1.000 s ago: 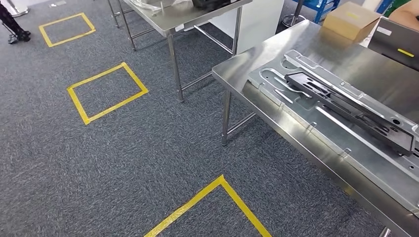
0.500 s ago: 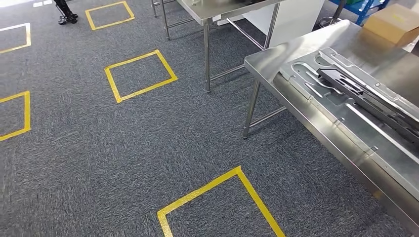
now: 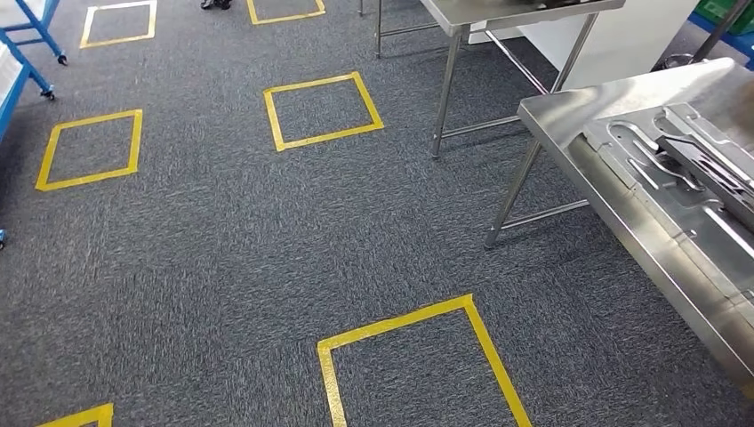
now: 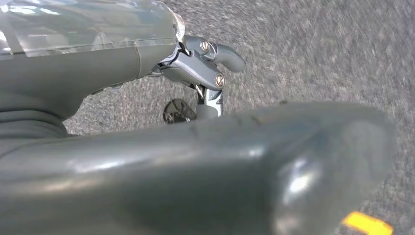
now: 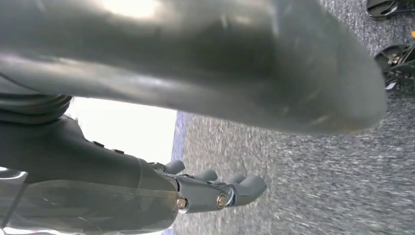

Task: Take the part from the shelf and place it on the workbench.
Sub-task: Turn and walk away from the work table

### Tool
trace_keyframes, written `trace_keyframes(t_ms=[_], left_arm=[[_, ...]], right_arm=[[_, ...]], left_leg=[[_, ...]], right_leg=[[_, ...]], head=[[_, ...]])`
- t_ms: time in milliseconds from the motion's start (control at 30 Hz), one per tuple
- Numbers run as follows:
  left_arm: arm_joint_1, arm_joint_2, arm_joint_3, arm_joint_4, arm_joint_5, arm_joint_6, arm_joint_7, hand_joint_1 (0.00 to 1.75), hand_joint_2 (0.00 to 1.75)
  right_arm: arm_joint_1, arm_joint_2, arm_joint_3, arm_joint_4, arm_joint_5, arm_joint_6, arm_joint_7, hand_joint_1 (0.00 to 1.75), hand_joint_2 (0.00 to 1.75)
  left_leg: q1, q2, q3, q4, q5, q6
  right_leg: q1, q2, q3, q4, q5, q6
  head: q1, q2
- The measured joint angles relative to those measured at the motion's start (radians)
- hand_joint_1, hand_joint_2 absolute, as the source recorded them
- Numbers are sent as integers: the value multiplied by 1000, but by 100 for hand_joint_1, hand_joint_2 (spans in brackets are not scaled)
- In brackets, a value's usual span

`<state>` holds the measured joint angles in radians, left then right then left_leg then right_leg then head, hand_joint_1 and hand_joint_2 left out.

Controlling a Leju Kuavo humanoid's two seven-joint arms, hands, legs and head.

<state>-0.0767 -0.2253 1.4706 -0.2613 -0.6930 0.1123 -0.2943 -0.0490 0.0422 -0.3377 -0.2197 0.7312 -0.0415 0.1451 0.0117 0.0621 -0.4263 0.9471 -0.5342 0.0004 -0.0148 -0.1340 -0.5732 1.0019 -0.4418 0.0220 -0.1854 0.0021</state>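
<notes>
1. Fingers [image 4: 222, 56] of the left hand [image 4: 186, 68] were loosely spread and a bit curled at the tips, well off the fat grey thumb [image 4: 244, 166], holding nothing.
2. Same deal on the right hand [image 5: 195, 193]: fingers [image 5: 249, 186] stuck out in a row, thumb [image 5: 244, 73] apart from them, palm empty. Both arms hung over the grey carpet [image 3: 222, 267].
3. Progress, my guess: no part was in hand, so the pick was not yet done, and the carry and the set-down were left too.
4. From the head view, the steel workbench [image 3: 569, 111] sat at 3 o'clock with a stamped metal panel [image 3: 622, 165] flat on it and a darker piece [image 3: 720, 169] lying on that panel. Couldn't tell if either was the task's part.
5. A blue rack [image 3: 22, 53] poked in at 10 o'clock, probably the shelf; whatever it held was out of frame.
6. A second steel table [image 3: 498, 11] stood at 1 o'clock, and yellow tape squares [image 3: 322, 109] marked the floor from 12 down to 6.
</notes>
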Motion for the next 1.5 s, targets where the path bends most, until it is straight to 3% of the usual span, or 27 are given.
trace_keyframes(t_ms=[67, 133, 167, 233, 267, 333, 400, 467, 533, 600, 667, 700, 733, 800, 867, 933, 1000, 1067, 1133, 1167, 1200, 1233, 1267, 1300, 1367, 1433, 1500], left_arm=[[4, -3, 3, -3, 8, 10, 3, 0, 0], [5, -6, 8, -4, 14, 21, 8, 0, 0], [4, -7, 10, -5, 15, 26, 10, 0, 0], [5, -9, 14, -5, 15, 31, 13, 0, 0], [6, -10, 16, -5, 15, 33, 14, 0, 0], [5, -15, 17, -6, 16, 38, 17, 0, 0], [3, -21, 18, -6, 16, 47, 22, 0, 0], [3, -24, 18, -8, 16, 54, 28, 0, 0], [5, -24, 19, -9, 16, 57, 32, 0, 0], [5, -24, 19, -9, 16, 58, 34, 0, 0], [3, -24, 19, -9, 16, 58, 35, 0, 0], [4, -24, 19, -10, 15, 58, 38, 0, 0], [5, -24, 19, -10, 14, 58, 43, 0, 0], [7, -23, 19, -9, 9, 57, 63, 0, 0], [6, -22, 16, -9, -5, 47, 82, 0, 0], [3, -22, 8, -9, -27, 27, 80, 0, 0], [5, -20, -5, -9, -43, 6, 61, 0, 0], [5, -18, -17, -9, -52, -7, 45, 0, 0], [4, -15, -26, -9, -57, -13, 39, 0, 0], [4, -14, -30, -9, -59, -15, 33, 0, 0], [5, -12, -33, -9, -60, -20, 21, 0, 0], [6, -11, -36, -9, -61, -25, 4, 0, 0], [7, -10, -41, -9, -64, -32, -22, 0, 0], [8, -10, -47, -9, -69, -40, -53, 0, 0], [7, -9, -63, -9, -79, -54, -113, 0, 0], [5, -8, -77, -10, -80, -61, -143, 0, 0], [6, -8, -83, -11, -78, -60, -126, 0, 0]], right_arm=[[-2, 0, 10, 0, 16, 3, 2, 0, 0], [-1, 2, 21, 1, 34, 7, 9, 0, 0], [-1, 2, 26, 1, 40, 8, 13, 0, 0], [-1, 4, 35, 2, 47, 10, 18, 0, 0], [-2, 4, 37, 3, 50, 11, 19, 0, 0], [-4, 4, 43, 3, 58, 13, 19, 0, 0], [-8, 4, 51, 3, 69, 17, 19, 0, 0], [-17, 7, 60, 2, 82, 21, 19, 0, 0], [-27, 15, 69, 2, 94, 25, 20, 0, 0], [-31, 22, 77, 2, 101, 27, 21, 0, 0], [-32, 25, 81, 2, 104, 28, 22, 0, 0], [-33, 26, 83, 2, 105, 28, 23, 0, 0], [-35, 27, 85, 2, 108, 29, 22, 0, 0], [-40, 32, 93, 2, 117, 28, 15, 0, 0], [-47, 38, 103, 1, 126, 26, 3, 0, 0], [-52, 40, 110, 0, 130, 18, -9, 0, 0], [-55, 40, 112, -1, 129, 6, -22, 0, 0], [-54, 40, 112, -2, 128, -2, -32, 0, 0], [-48, 40, 112, -2, 126, -4, -36, 0, 0], [-44, 40, 112, -2, 123, -6, -36, 0, 0], [-40, 39, 112, -2, 119, -9, -36, 0, 0], [-37, 38, 112, -2, 113, -13, -34, 0, 0], [-34, 36, 111, -2, 107, -18, -31, 0, 0], [-32, 34, 111, -2, 103, -23, -27, 0, 0], [-29, 26, 107, -2, 97, -28, -23, 0, 0], [-30, 18, 104, -2, 96, -29, -23, 0, 0], [-39, 15, 103, -2, 102, -25, -23, 0, 0]], left_leg=[[-1, -18, -11, -3, 15, 19], [-7, -36, -26, -1, 26, 33], [-12, -48, -35, 2, 31, 38], [-21, -75, -48, 11, 36, 41], [-24, -88, -52, 17, 37, 42], [-27, -112, -57, 28, 37, 40], [-28, -131, -68, 37, 37, 34], [-25, -148, -79, 40, 41, 24], [-24, -140, -89, 55, 33, 15], [-23, -103, -128, 136, -15, 3], [-15, -81, -200, 274, -76, -10], [-11, -78, -228, 324, -89, -15], [-6, -75, -238, 338, -82, -19], [2, -59, -197, 247, -17, -26], [3, -13, -131, 108, 41, -23], [-1, 9, -110, 54, 54, -10], [-4, -14, -115, 51, 59, 7], [-4, -34, -113, 44, 67, 23], [-5, -53, -115, 40, 74, 33], [-7, -64, -117, 41, 75, 35], [-10, -76, -118, 41, 75, 36], [-12, -88, -119, 42, 76, 37], [-14, -102, -118, 42, 76, 37], [-15, -116, -117, 44, 75, 36], [-17, -142, -118, 50, 73, 32], [-17, -161, -125, 55, 72, 23], [-17, -175, -131, 55, 74, 12]], right_leg=[[-6, 50, -22, 51, -40, 9], [-7, 112, -75, 179, -119, 9], [-6, 125, -102, 247, -149, 7], [-3, 131, -111, 291, -153, 0], [0, 135, -86, 253, -128, -5], [6, 167, -9, 117, -68, -21], [10, 197, 35, 25, -47, -32], [11, 192, 37, 8, -48, -36], [6, 172, 41, -3, -43, -43], [1, 146, 46, -13, -39, -50], [2, 119, 45, -14, -40, -52], [2, 107, 45, -14, -41, -52], [2, 94, 46, -13, -42, -51], [1, 72, 49, -12, -45, -46], [4, 54, 53, -8, -51, -36], [8, 39, 55, -5, -55, -24], [6, 27, 57, -5, -57, -10], [0, 59, 45, 28, -84, 1], [-2, 111, -6, 140, -152, 3], [-2, 123, -43, 214, -185, 3], [-1, 128, -73, 272, -203, 2], [-1, 130, -90, 299, -201, 0], [0, 132, -86, 284, -177, -3], [0, 137, -65, 230, -139, -6], [0, 173, -5, 88, -67, -14], [1, 198, 21, 21, -45, -19], [3, 185, 22, 15, -44, -27]], head=[[0, 0], [0, 0], [0, 0], [0, 0], [0, 0], [0, 0], [0, 0], [0, 0], [0, 0], [0, 0], [0, 0], [0, 0], [0, 0], [0, 0], [0, 0], [0, 0], [0, 0], [0, 0], [0, 0], [0, 0], [0, 0], [0, 0], [0, 0], [0, 0], [0, 0], [0, 0], [0, 0]])
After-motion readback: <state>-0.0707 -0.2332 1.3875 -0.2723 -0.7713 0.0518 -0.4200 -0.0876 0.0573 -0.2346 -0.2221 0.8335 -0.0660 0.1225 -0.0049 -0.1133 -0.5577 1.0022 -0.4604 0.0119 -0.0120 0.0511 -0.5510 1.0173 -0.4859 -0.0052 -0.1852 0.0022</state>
